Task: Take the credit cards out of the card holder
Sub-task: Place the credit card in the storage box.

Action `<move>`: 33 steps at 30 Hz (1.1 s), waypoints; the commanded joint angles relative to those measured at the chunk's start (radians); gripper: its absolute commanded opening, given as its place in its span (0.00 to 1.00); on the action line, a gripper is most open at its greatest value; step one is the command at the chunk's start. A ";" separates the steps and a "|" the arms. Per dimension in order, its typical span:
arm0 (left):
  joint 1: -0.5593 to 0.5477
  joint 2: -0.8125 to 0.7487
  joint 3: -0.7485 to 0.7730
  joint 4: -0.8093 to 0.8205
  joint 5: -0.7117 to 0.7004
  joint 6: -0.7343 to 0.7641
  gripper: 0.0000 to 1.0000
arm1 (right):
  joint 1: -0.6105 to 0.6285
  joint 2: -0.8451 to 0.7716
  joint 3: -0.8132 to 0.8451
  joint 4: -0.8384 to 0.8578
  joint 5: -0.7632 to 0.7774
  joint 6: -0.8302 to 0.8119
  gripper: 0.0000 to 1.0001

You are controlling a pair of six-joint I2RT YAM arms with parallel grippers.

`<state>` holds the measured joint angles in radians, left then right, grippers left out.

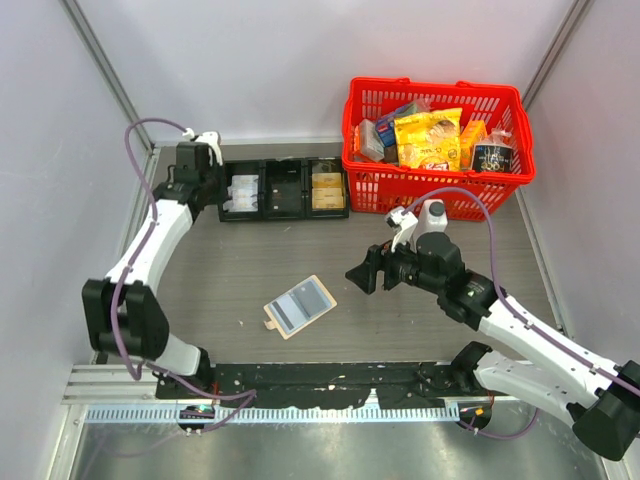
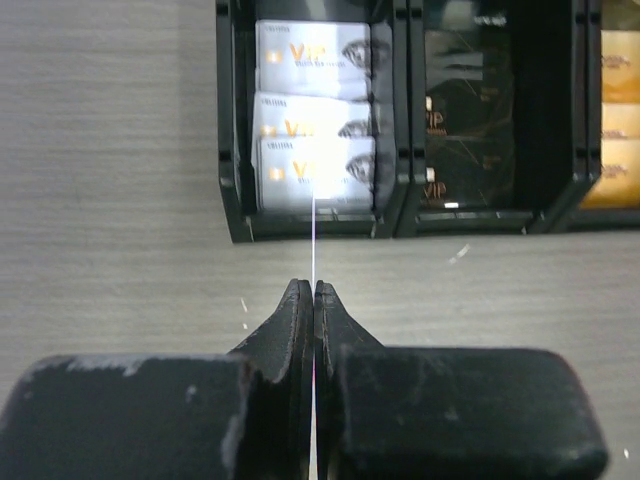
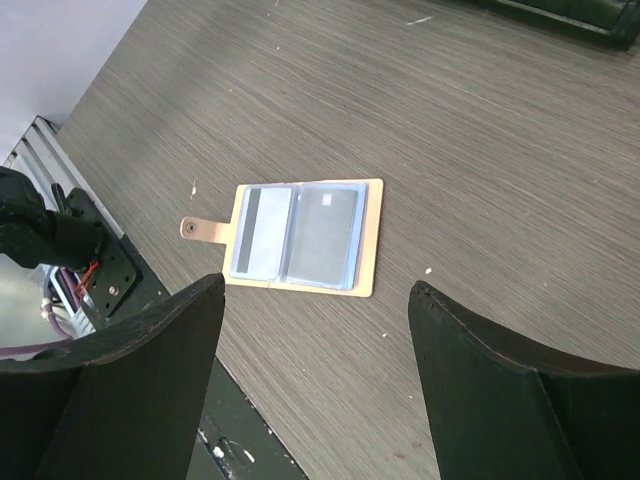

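The tan card holder (image 1: pixel 300 306) lies open and flat mid-table, its snap tab toward the near left. In the right wrist view the card holder (image 3: pixel 368 240) shows two pale blue sleeves. One sleeve holds a credit card (image 3: pixel 262 232) with a dark stripe, the other a grey card (image 3: pixel 323 238). My right gripper (image 1: pixel 362 272) hovers open to the right of the holder; its jaws (image 3: pixel 315 290) are wide apart with nothing between them. My left gripper (image 2: pixel 314 290) is shut on a thin card seen edge-on (image 2: pixel 313 235), just in front of the tray's left compartment.
A black three-compartment tray (image 1: pixel 285 213) sits at the back, with silver cards (image 2: pixel 315 170) on the left, dark cards (image 2: pixel 465 120) in the middle and gold cards (image 2: pixel 615 120) on the right. A red basket (image 1: pixel 435 195) of packaged goods stands at the back right.
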<state>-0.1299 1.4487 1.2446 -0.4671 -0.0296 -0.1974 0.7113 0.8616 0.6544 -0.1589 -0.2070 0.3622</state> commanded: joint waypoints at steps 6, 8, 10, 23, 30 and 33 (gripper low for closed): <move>0.026 0.283 0.289 -0.057 0.025 0.107 0.00 | -0.001 -0.044 -0.024 0.039 -0.022 -0.029 0.78; 0.030 0.335 0.335 -0.073 0.092 0.118 0.00 | 0.000 -0.050 -0.025 0.036 -0.022 -0.032 0.78; 0.036 0.375 0.364 -0.079 0.158 0.110 0.00 | -0.001 -0.050 -0.024 0.033 -0.020 -0.032 0.78; 0.067 0.576 0.489 -0.131 0.336 0.119 0.00 | -0.001 -0.026 -0.010 0.002 0.012 -0.029 0.78; 0.069 0.622 0.575 -0.203 0.068 0.122 0.23 | -0.001 0.001 -0.007 0.004 0.017 -0.028 0.78; 0.064 0.605 0.608 -0.214 -0.015 0.121 0.30 | -0.001 0.005 -0.004 -0.001 0.023 -0.025 0.78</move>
<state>-0.0650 2.0773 1.7779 -0.6445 0.1123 -0.0910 0.7113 0.8665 0.6216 -0.1757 -0.2028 0.3439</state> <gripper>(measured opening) 0.258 0.781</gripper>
